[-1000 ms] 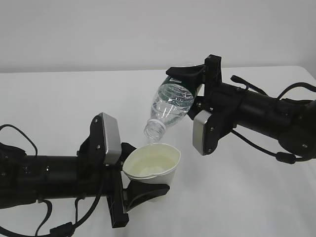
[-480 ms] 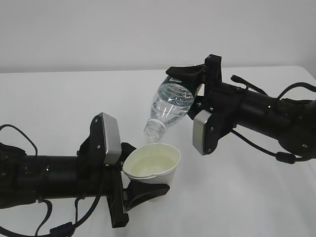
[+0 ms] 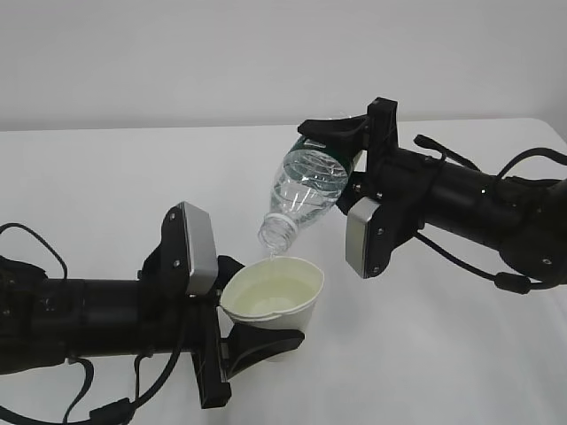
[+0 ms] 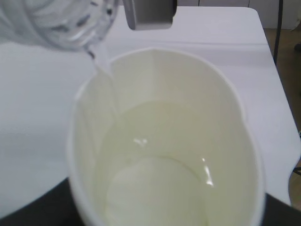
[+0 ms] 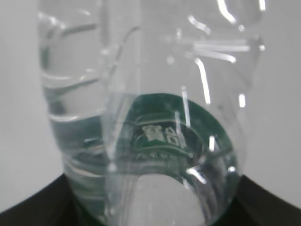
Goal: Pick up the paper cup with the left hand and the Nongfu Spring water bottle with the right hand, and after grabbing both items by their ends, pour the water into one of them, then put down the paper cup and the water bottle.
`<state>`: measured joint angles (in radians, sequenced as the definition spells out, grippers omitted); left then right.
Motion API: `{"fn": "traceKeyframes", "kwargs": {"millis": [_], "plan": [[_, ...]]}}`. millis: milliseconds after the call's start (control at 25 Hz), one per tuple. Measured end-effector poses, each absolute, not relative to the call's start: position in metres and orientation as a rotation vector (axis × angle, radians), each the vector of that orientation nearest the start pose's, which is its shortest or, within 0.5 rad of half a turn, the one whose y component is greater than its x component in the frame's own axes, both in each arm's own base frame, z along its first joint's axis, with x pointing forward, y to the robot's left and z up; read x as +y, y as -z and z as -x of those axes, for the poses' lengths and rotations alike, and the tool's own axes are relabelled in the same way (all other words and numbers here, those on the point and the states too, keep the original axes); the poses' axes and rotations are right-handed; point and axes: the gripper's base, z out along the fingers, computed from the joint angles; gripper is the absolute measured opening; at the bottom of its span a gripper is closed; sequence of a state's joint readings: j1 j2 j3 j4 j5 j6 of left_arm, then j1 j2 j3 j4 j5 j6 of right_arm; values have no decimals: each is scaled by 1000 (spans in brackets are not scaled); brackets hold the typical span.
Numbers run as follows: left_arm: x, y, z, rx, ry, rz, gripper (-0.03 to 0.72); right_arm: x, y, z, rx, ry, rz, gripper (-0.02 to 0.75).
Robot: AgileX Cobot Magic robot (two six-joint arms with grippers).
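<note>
The right gripper (image 3: pixel 341 150) clamps the tilted bottle (image 3: pixel 306 190), its neck just above the cup (image 3: pixel 273 304) gripped by the left gripper (image 3: pixel 244 329), a thin stream of water (image 4: pixel 104 66) falling in.

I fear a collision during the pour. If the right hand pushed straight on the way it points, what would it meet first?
Probably nothing close by: the right hand points level to the left, higher than the paper cup, and the tilted bottle's mouth hangs just above the rim. Depth is unclear.

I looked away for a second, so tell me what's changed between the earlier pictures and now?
Nothing visibly changed. The right gripper still holds the bottle tilted mouth-down over the cup, which the left gripper still holds; water still pours in.
</note>
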<state>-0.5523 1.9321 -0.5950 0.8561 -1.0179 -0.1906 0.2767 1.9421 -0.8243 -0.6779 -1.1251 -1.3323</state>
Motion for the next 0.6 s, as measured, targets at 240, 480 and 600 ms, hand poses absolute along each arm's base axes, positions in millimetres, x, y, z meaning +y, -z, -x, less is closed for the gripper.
{"fn": "traceKeyframes", "kwargs": {"millis": [240,480,600], "plan": [[-207,-113,-224,1545,824,-1253,426,148,-168,-334,479,610,1540,456],[-207,-113,-224,1545,824,-1253,426,148,-168,-334,477,611,1540,456],[-207,-113,-224,1546,823,-1253,426,148,-168,-334,477,611,1540,456]]}}
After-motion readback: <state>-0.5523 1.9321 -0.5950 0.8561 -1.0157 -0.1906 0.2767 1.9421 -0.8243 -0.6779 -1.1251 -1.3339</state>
